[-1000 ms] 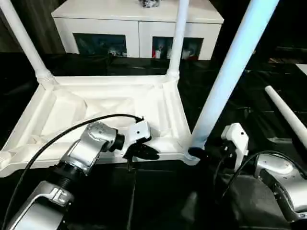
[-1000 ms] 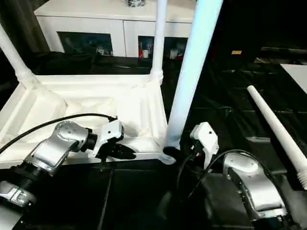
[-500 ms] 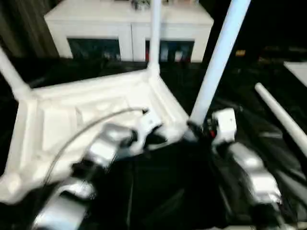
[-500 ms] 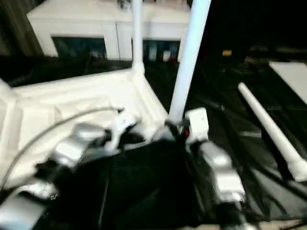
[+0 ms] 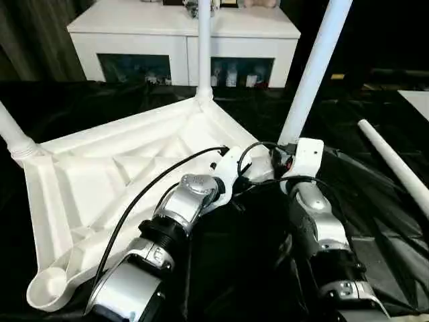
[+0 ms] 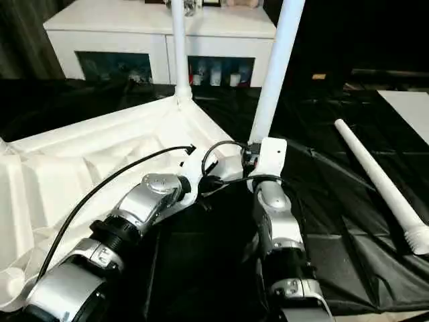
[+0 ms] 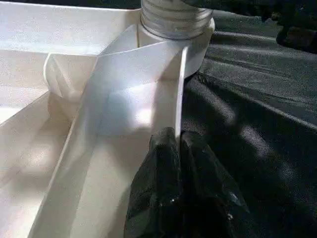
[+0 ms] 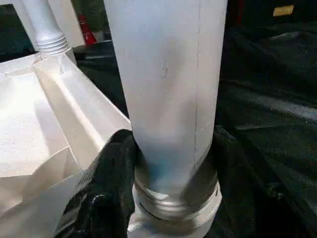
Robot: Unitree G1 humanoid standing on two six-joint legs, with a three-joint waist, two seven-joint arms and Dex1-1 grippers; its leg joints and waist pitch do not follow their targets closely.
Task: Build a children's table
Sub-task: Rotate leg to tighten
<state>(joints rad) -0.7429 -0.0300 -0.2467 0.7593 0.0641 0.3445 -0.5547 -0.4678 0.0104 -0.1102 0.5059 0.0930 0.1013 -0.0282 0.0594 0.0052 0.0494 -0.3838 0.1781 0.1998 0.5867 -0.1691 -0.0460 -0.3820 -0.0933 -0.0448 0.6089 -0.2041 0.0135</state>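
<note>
The left gripper pinches the upturned tabletop's rim to steady it while the right gripper clasps the corner leg at its socket, probably seating it.

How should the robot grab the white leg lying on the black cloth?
Take the loose leg around its middle, coming down from above with the tool's fingers across the tube. It lies flat on the black cloth and is round and tapered, so its sides are free to pinch.
</note>
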